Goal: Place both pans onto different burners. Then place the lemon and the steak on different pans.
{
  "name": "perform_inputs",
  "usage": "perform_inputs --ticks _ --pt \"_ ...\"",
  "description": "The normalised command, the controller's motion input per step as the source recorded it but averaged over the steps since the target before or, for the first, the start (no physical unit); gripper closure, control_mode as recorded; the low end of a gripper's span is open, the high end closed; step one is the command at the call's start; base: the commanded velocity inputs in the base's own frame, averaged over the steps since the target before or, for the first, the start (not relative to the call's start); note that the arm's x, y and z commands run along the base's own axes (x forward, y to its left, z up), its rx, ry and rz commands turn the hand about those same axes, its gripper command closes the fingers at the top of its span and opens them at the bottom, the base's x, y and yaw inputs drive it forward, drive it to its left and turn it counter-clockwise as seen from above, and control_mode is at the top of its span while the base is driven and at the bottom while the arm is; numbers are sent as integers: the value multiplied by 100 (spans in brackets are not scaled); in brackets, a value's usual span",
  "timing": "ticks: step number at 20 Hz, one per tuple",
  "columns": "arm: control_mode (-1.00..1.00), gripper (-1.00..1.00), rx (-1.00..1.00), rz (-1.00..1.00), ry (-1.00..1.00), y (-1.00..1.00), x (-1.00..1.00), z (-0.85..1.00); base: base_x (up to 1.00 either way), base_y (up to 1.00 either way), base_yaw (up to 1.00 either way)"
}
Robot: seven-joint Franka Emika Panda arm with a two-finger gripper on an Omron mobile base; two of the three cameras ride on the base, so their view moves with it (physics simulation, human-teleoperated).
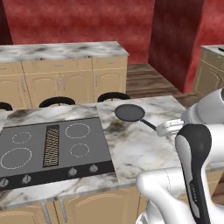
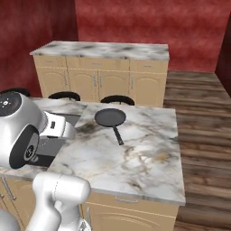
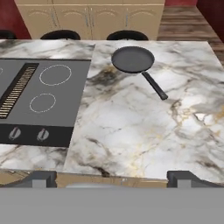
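Gripper spread wide and empty, its two dark tips poking up at the lower left and lower right of the hand view, well short of anything on the counter. One pan sitting upper centre of that view on bare marble counter, handle trailing toward the lower right; same pan at centre in the left base view and just left of centre in the right base view. Cooktop lying at left, every visible burner bare, the nearest ring left of the pan and apart from it. Judged from this: nothing yet placed. Left to do: this pan onto a ring, then a second pan onto another, then lemon and steak, one to each pan.
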Motion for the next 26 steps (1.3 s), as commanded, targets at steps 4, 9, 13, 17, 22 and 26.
perform_inputs --ticks 4,9,13,17,22,26 --pt "100 -100 0 0 0 0 0 0 40 -50 -5" --pt "100 -100 0 0 0 0 0 0 48 -31 -2" --pt "100 -100 0 0 0 0 0 0 39 -31 0" --pt "100 -100 0 0 0 0 0 0 19 -36 0" --pt "-100 -100 0 0 0 -2 0 0 1 -5 0" --pt "-100 -100 0 0 -2 -15 6 0 0 0 0"
